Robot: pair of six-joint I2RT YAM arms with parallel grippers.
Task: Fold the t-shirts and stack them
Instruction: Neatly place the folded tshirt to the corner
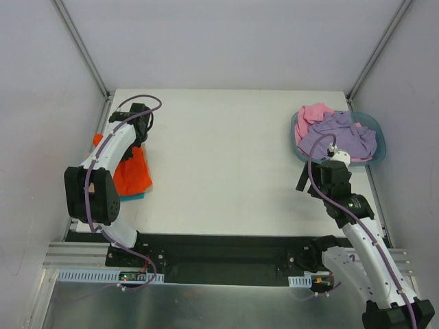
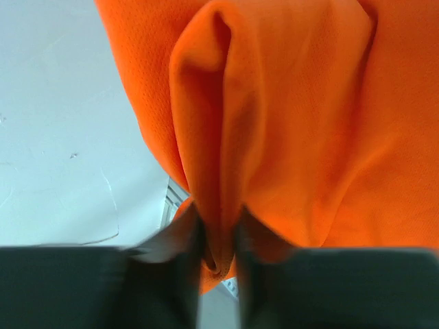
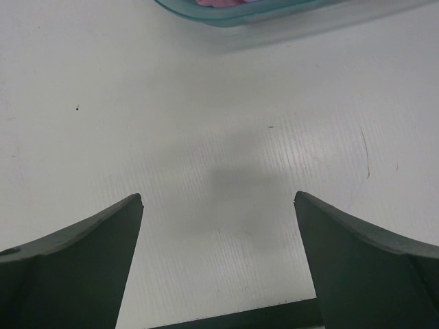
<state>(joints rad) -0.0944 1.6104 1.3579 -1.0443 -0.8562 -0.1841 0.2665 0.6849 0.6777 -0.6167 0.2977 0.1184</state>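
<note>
Basin [image 1: 378, 140]: I see it at the far right corner of the desk [image 1: 226, 151], blue-grey, right way up.
Basin contents: two garments, heaped and unfolded. The lilac t-shirt [image 1: 343, 137] lies on top and spreads toward the right rim. The pink t-shirt [image 1: 314, 113] is beneath it, showing at the far left side and rising over that rim.
Orange t-shirt [image 1: 134, 175]: it is at the left edge of the desk, about midway along, bunched under the left arm and well apart from the basin.
Beneath the orange t-shirt: a teal strip [image 1: 134, 197] shows at its near edge. I cannot tell what it is.
Left gripper [image 2: 219, 223]: the fingers are drawn close together on a raised fold of the orange t-shirt. In the left wrist view the fold stands up between them and the cloth [image 2: 309, 137] fills most of the frame.
Right gripper [image 3: 218, 199]: the fingers are spread wide with nothing between them. It is over bare desk just near of the basin, whose rim [image 3: 226, 17] crosses the top of the right wrist view. It touches neither shirt in the basin.
</note>
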